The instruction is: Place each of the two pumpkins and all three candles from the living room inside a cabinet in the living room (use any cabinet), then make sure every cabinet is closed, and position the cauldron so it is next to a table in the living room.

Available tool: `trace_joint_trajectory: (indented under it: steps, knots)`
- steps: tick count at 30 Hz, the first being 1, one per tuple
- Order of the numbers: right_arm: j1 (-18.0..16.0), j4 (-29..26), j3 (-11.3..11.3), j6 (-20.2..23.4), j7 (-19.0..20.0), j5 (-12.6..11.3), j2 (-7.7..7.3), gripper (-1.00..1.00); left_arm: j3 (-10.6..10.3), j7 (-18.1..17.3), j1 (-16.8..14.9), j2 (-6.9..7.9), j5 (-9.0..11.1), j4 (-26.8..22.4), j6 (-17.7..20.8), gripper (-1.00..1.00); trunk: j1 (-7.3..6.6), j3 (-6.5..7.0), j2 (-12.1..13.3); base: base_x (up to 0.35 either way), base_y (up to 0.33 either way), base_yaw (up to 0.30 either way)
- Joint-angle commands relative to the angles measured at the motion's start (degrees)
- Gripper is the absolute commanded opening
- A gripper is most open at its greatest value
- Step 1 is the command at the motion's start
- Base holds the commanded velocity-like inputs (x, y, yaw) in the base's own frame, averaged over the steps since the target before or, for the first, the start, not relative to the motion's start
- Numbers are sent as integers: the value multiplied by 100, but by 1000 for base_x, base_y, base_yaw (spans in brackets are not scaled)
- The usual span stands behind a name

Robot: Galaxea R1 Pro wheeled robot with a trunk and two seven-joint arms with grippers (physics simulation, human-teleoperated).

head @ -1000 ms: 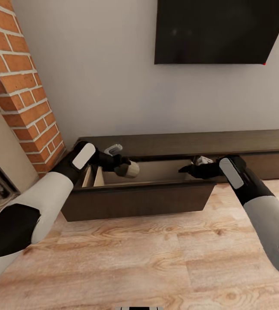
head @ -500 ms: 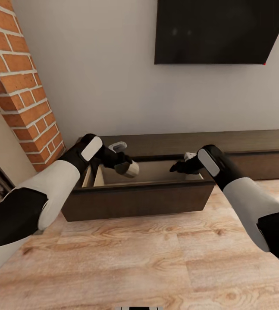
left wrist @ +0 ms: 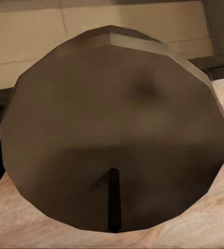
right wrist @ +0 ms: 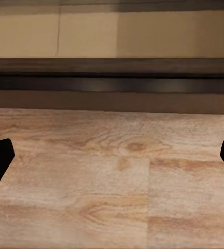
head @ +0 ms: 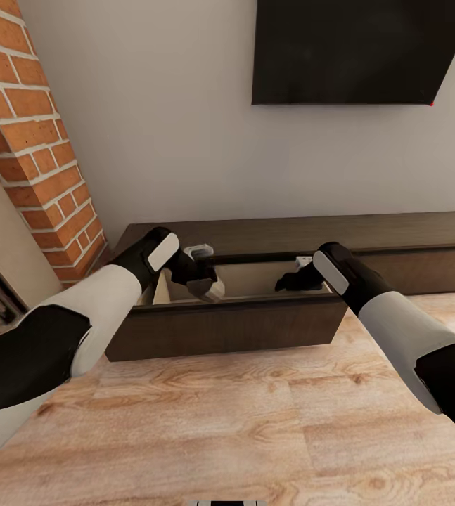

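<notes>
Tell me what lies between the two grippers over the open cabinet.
In the head view, nothing but the cabinet's pale open interior lies between the candle in the left gripper and the right gripper.

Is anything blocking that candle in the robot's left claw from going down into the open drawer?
Nothing visible does. The left gripper holds the candle just above the front panel of the pulled-out cabinet drawer, and the pale drawer interior behind it looks open. The right gripper hovers apart, further along.

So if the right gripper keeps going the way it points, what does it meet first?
Probably the wooden floor, which lies ahead of the open right gripper, with the cabinet beyond; depth is unclear.
</notes>
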Motion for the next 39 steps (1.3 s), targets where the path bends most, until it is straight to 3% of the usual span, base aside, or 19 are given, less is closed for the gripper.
trace_joint_trajectory:
  steps: [1, 10, 17, 31, 39]
  knots:
    - [-5, -21, 38, 10, -59, -62, -7, 100, -44, 55, -5, -6, 46, 34, 11, -100, -2, -5, -2, 0, 0, 0]
    - [30, -39, 42, 10, -61, -63, 0, 100, -84, 202, 0, -160, -3, 113, -22, -100, -2, -5, -2, 78, 0, 0]
    - [60, -40, 42, 10, -58, -63, 1, 100, -77, 408, 4, -168, -2, 109, -27, -100, -2, -5, -2, 317, 0, 0]
    - [86, -13, 51, 10, -45, -55, 10, 100, -86, 424, 35, -163, -5, 116, -103, -100, -2, -5, -2, 330, -2, 1]
    - [115, 21, 51, 10, -48, -54, 43, 100, -89, 425, 130, -163, -5, 107, -105, -100, -2, -12, -2, 57, -6, 197]
